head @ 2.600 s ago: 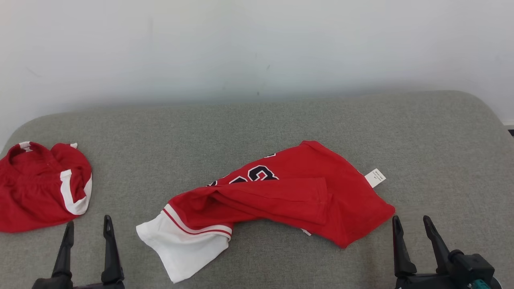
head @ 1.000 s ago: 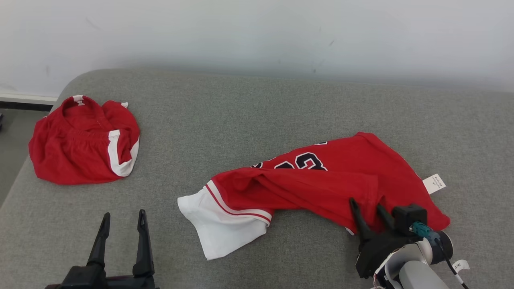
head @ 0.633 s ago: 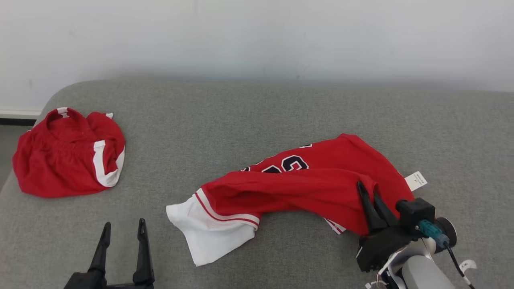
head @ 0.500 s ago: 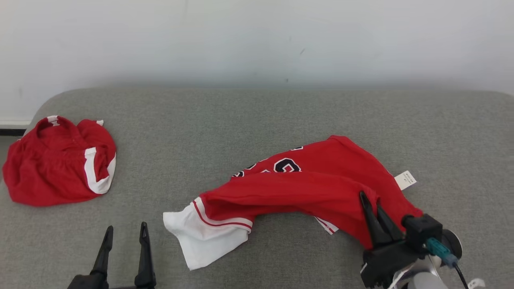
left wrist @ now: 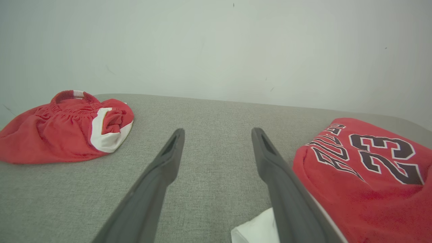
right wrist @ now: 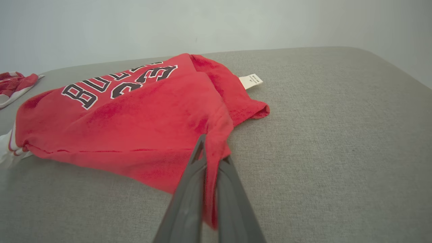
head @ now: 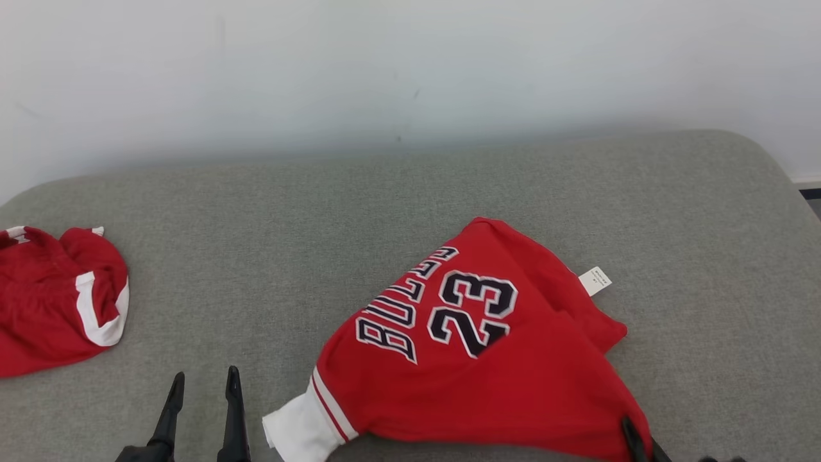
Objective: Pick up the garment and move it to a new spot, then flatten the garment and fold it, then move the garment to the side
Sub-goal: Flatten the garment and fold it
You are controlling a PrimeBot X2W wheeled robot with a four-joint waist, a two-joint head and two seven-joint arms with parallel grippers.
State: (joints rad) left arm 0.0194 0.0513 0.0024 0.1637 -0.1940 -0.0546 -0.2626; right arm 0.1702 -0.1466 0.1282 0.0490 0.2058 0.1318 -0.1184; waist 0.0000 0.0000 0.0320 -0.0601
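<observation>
The garment (head: 487,359) is a red jersey with dark "BULLS 23" lettering and a white sleeve end. It lies right of centre on the grey cushion (head: 256,244), lettering facing up. My right gripper (head: 638,436) sits at the jersey's near right corner. In the right wrist view this gripper (right wrist: 213,150) is shut on a pinched fold of the red garment (right wrist: 135,118). My left gripper (head: 205,376) stands open at the lower left, apart from the cloth. The left wrist view has the left gripper (left wrist: 217,131) holding nothing, with the garment (left wrist: 368,175) just right of it.
A second red piece with white trim, crumpled shorts (head: 51,301), lies at the cushion's far left (left wrist: 67,125). A white tag (head: 594,280) sticks out at the jersey's right edge. A pale wall (head: 410,64) backs the cushion, whose right end curves off (head: 776,173).
My right gripper shut on the garment's near right edge and drew it toward me. The folded flap opened, baring the lettering. The head camera also swung; the left gripper stayed open.
</observation>
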